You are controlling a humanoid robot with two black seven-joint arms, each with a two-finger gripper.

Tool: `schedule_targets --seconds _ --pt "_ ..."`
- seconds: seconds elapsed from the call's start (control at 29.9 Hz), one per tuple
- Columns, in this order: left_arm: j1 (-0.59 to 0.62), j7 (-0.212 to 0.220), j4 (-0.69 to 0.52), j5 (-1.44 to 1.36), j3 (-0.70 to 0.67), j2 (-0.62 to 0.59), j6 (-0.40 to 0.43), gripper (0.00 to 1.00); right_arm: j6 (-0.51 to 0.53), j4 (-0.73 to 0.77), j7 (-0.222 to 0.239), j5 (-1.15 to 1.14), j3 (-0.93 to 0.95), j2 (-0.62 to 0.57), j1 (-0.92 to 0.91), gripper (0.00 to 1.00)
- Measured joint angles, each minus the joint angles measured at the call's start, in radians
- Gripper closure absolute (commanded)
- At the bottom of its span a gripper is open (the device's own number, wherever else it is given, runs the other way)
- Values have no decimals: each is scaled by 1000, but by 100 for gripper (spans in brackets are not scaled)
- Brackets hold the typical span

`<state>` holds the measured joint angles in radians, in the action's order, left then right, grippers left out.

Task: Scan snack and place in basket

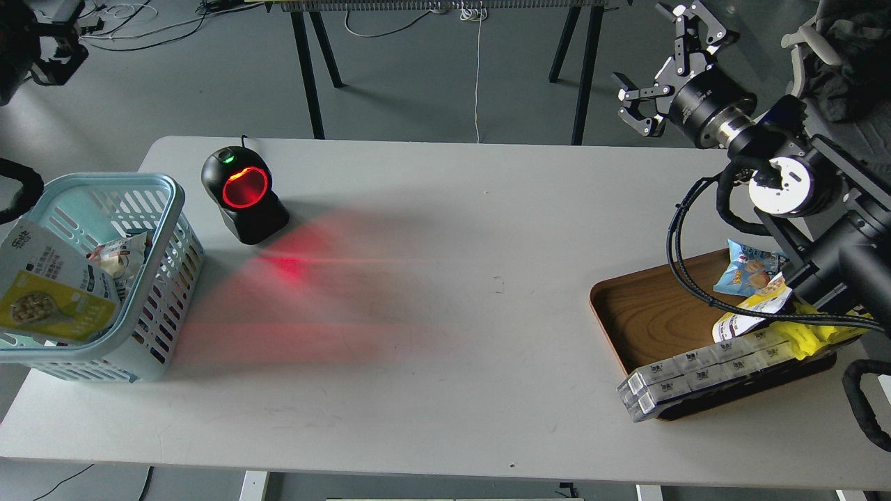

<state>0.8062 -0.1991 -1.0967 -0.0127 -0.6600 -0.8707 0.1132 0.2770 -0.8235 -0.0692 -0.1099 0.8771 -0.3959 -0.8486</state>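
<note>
The snack (49, 296), a flat pouch with a yellow lower part and a white top, leans inside the light blue basket (167, 202) at the table's left edge. A small white wrapped item lies beside it in the basket. My right gripper (661, 62) is open and empty, raised above the table's far right edge, far from the basket. My left arm shows only as a dark shape in the top left corner; its gripper (52, 49) is too dark to read.
A black scanner (243, 195) with a glowing red ring stands right of the basket and casts red light on the table. A brown wooden tray (640, 313) at the right holds a blue snack bag (748, 268), a yellow packet (814, 334) and white boxes (696, 376).
</note>
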Motion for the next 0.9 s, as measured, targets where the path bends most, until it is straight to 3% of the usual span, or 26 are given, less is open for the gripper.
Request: schedule_targets --seconds 0.37,0.9 --pt "-33 1 94 84 -4 192 114 1 4 -52 -1 104 101 -33 91 0" --pt "-33 -2 100 150 -92 275 110 1 8 -47 -9 102 100 5 126 0"
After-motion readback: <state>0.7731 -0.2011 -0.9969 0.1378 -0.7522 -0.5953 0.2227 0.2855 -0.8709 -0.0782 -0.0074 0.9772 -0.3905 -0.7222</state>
